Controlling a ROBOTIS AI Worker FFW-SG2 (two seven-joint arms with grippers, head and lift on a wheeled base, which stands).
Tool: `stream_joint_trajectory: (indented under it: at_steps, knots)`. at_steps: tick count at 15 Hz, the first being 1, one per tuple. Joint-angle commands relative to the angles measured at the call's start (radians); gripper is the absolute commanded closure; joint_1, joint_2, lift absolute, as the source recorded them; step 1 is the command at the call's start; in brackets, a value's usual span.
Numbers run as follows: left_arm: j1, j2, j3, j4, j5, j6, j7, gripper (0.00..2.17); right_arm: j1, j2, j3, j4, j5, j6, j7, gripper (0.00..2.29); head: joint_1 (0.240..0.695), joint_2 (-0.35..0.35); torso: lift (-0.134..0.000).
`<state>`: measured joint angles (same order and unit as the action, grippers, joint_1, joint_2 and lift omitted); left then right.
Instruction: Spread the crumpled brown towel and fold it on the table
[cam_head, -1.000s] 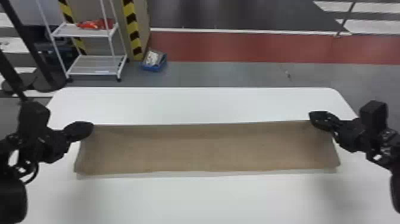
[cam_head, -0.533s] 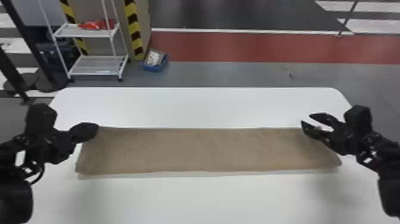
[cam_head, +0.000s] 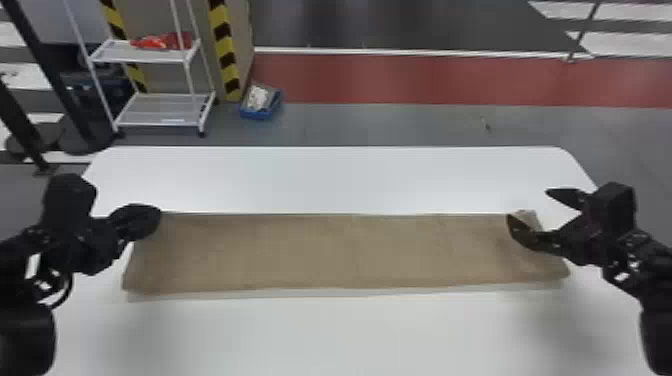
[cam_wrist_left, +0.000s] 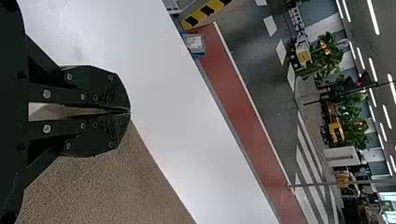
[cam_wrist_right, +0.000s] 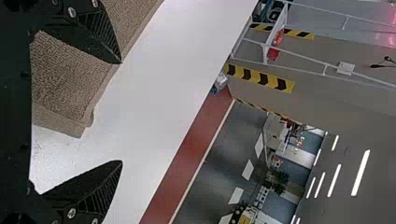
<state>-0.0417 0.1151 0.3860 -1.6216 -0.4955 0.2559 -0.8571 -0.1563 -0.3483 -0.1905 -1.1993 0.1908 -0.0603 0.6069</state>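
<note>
In the head view the brown towel (cam_head: 340, 252) lies as a long flat strip across the white table. My left gripper (cam_head: 159, 214) is at its far left corner; in the left wrist view the left gripper (cam_wrist_left: 130, 112) has its fingertips pressed together, with brown cloth (cam_wrist_left: 112, 186) running up to them. At the towel's far right corner, my right gripper (cam_head: 527, 207) stands open. The right wrist view has the right gripper (cam_wrist_right: 122, 112) with its fingers wide apart and the towel's corner (cam_wrist_right: 70, 116) loose between them, one finger over the cloth.
The white table (cam_head: 340, 175) extends beyond the towel on its far side and near side. Past its far edge, on the floor, stand a white wire shelf (cam_head: 160, 112) and a blue box (cam_head: 261, 102).
My right gripper has opened and let go of the towel's corner, shifting a little to the left. The cloth there is still raised. My left gripper has stayed almost where it was.
</note>
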Motion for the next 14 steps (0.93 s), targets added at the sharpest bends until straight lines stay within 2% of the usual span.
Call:
stream_joint_trajectory:
  at_steps: [1, 14]
  knots:
    - [0.017, -0.008, -0.001, -0.009, 0.005, -0.005, 0.058, 0.0, 0.012, -0.001, -0.007, -0.008, -0.007, -0.002, 0.001, 0.07, 0.695, -0.018, -0.124]
    - [0.049, -0.011, 0.007, -0.061, 0.006, -0.011, 0.052, 0.03, 0.023, -0.009, -0.018, -0.022, -0.067, 0.053, 0.007, 0.06, 0.695, -0.022, -0.124]
